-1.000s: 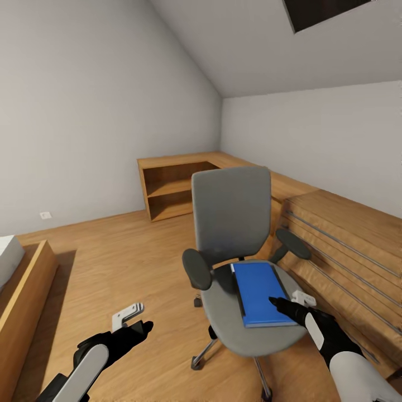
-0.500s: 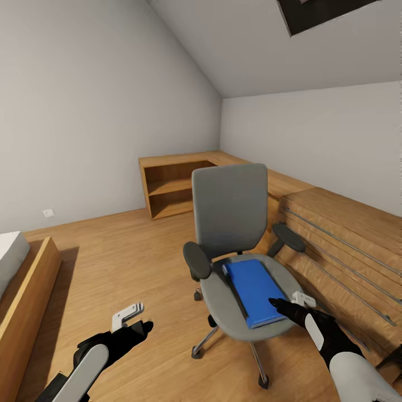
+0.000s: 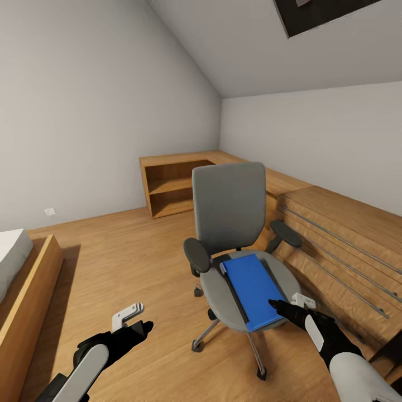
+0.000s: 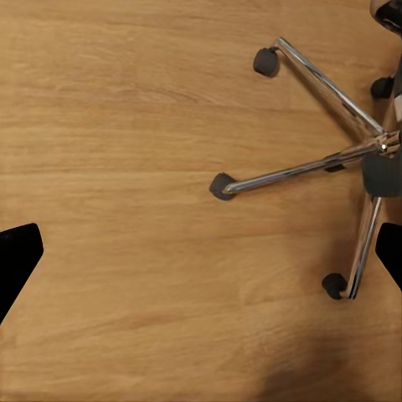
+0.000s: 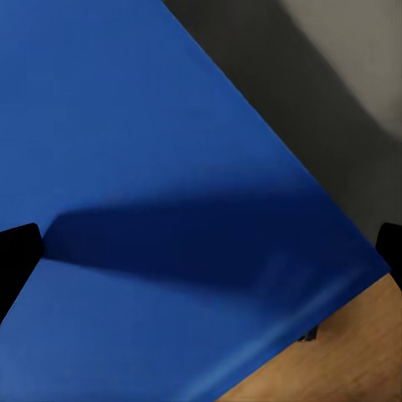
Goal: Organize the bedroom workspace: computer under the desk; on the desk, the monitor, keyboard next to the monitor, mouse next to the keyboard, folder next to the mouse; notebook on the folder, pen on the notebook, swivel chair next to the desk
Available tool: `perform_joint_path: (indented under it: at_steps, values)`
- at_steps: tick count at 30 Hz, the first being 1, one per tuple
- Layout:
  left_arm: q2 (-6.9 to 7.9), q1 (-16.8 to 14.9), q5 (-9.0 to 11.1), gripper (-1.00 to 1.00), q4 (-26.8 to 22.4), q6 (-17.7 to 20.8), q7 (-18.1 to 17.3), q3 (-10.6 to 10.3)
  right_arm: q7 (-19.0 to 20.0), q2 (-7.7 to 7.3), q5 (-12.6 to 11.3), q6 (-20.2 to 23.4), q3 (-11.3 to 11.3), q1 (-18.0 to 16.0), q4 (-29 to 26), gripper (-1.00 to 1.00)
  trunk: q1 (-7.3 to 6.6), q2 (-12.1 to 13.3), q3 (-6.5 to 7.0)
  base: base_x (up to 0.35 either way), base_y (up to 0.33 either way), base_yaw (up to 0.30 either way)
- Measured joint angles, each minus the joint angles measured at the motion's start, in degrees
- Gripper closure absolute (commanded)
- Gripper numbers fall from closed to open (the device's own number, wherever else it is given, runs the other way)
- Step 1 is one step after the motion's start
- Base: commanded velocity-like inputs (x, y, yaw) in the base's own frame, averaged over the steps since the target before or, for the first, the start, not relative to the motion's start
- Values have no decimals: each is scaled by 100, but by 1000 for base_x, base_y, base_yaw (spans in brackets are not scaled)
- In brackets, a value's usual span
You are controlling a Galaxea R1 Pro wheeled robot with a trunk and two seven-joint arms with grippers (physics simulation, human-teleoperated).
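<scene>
Nearest the camera, the right gripper (image 3: 279, 306) is held open just above the folder (image 3: 252, 289), probably not touching. Flat, stiff and light on the swivel chair (image 3: 231, 223) seat, it is best pinched at its overhanging front edge.

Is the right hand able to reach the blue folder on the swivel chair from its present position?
Probably yes. The right hand hangs just above the blue folder near its front corner, fingers apart, and nothing lies between them. The folder lies flat on the swivel chair seat.
</scene>
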Motion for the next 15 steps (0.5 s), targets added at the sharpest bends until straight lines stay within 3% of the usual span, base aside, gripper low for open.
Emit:
perform_joint_path:
  at_steps: [15]
  values:
    - [0, 0, 4, -100, 0, -5, 13, 0, -3, 2, 6, -1, 0, 0, -3, -100, 0, 0, 0, -1, 0, 0]
